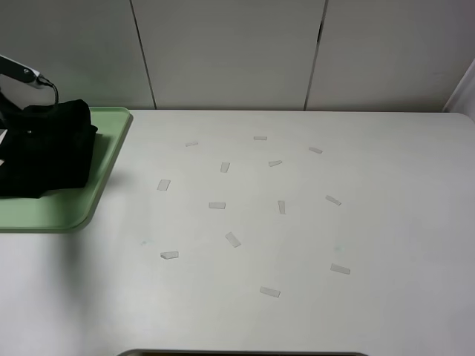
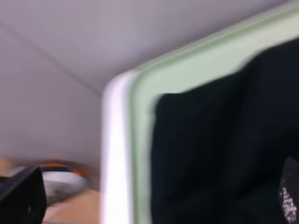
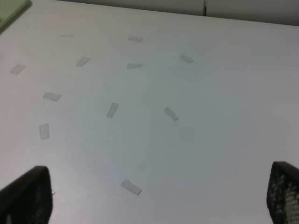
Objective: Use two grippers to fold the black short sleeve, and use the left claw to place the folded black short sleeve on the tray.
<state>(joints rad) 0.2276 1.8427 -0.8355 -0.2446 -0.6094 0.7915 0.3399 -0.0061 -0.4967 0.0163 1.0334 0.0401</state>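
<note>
The black short sleeve (image 1: 48,148) lies folded in a dark bundle on the pale green tray (image 1: 104,174) at the table's far left. In the left wrist view the cloth (image 2: 219,149) fills the tray's corner (image 2: 187,70). My left claw (image 2: 156,200) hovers over it, open, its fingertips (image 2: 23,196) wide apart and gripping nothing. Only its silvery bracket (image 1: 18,72) shows in the exterior high view; the claw merges with the black cloth. My right gripper (image 3: 154,198) is open above the bare white table, with nothing between its fingers (image 3: 25,196).
Several pale tape strips (image 1: 217,205) are scattered over the middle of the white table (image 1: 386,222). White wall panels (image 1: 230,52) stand behind the far edge. A dark edge (image 1: 245,353) runs along the front. A blurred orange and white object (image 2: 60,179) lies beyond the table's edge.
</note>
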